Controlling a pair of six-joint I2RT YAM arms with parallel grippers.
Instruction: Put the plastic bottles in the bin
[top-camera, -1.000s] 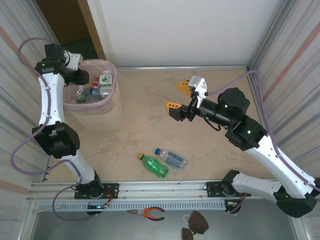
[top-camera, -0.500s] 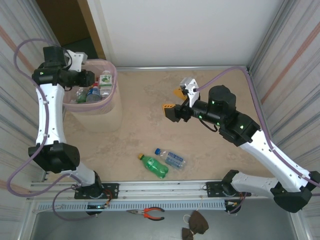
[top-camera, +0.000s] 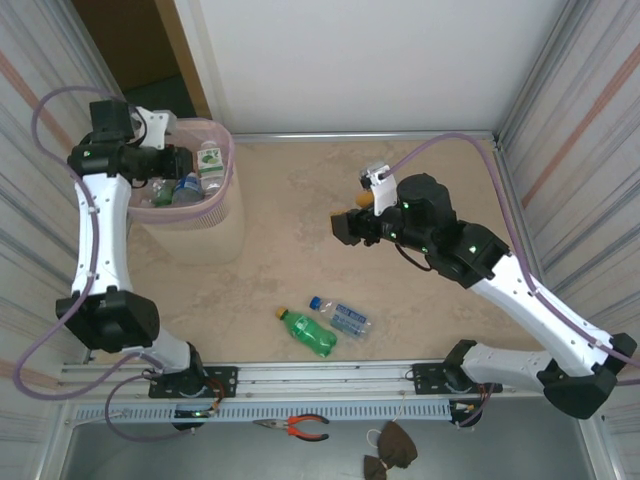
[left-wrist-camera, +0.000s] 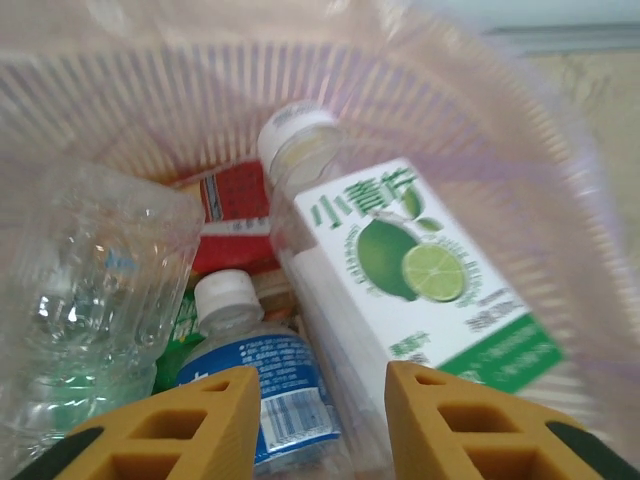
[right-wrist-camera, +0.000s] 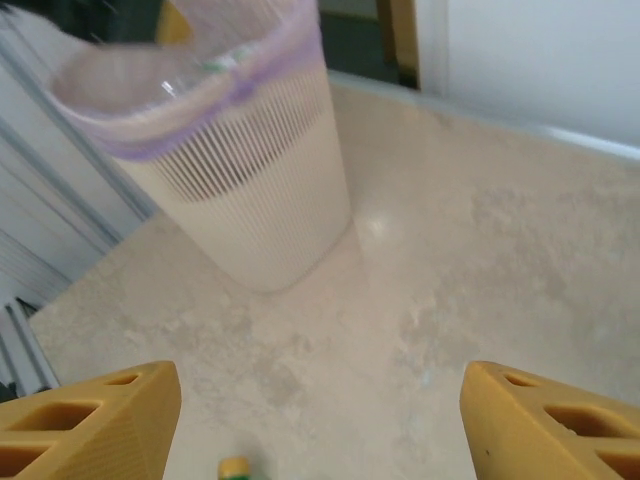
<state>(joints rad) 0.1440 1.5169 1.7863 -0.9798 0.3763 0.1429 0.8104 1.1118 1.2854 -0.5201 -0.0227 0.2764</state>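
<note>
Plastic bottles (top-camera: 343, 319): two lie on the surface (top-camera: 290, 180), nearer the right claw (top-camera: 352, 213)

A green plastic bottle with a yellow cap (top-camera: 307, 333) and a clear plastic bottle with a blue label and blue cap (top-camera: 341, 318) lie side by side on the beige marbled surface, toward its near edge. Their long axes run on the same diagonal, caps to the far left and bases to the near right. The right claw hangs above the surface farther from the arm bases, so both bottles lie on its near side and a little to its left. Its wrist view shows the yellow fingers spread wide with nothing between them, and the green bottle's cap (right-wrist-camera: 235, 466) at the bottom edge.

The left claw (top-camera: 180, 161) hovers over the mouth of the round pale pink mesh bin with a beige lower body (top-camera: 205, 235), at the far left and well apart from both bottles. Its fingers are parted and empty. Beneath them several bottles lie in the bin, among them a lime-printed white-labelled bottle (left-wrist-camera: 400, 270) and a small blue-labelled bottle with a white cap (left-wrist-camera: 255, 370).

The right arm looks better placed for the next pick. Its claw would need to drop toward the near edge and turn so the fingers close across that diagonal, not along it
</note>
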